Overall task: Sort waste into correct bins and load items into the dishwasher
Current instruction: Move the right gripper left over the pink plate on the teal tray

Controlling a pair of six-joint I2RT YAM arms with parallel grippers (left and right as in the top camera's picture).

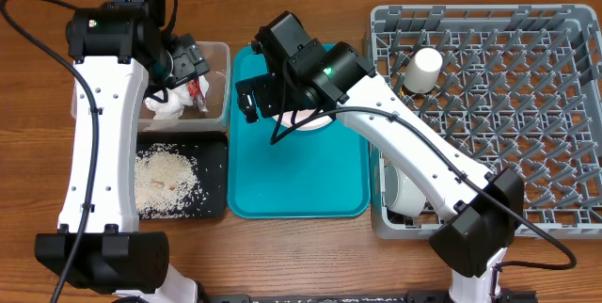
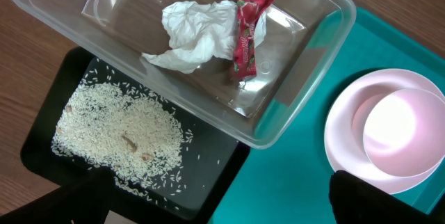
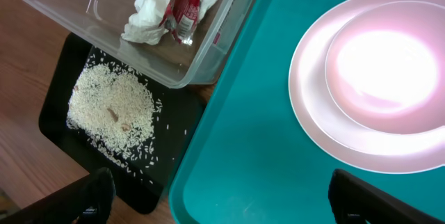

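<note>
The clear tub (image 1: 214, 55) holds the white napkin (image 2: 191, 33) and the red wrapper (image 2: 245, 33). The rice (image 2: 118, 130) lies heaped in the black tray (image 1: 212, 167). My left gripper (image 2: 222, 206) is open and empty above the tub's near corner; it also shows in the overhead view (image 1: 188, 63). My right gripper (image 3: 229, 200) is open and empty above the teal tray, to the left of the pink plate (image 3: 368, 78). The white cup (image 1: 423, 70) and the white bowl (image 1: 404, 192) sit in the grey dish rack (image 1: 527, 124). The chopsticks are out of view.
The teal serving tray (image 1: 301, 181) lies between the bins and the rack, with the plate on its far part. My right arm crosses the rack's front left corner and the tray. Brown wooden table (image 1: 282, 256) lies in front.
</note>
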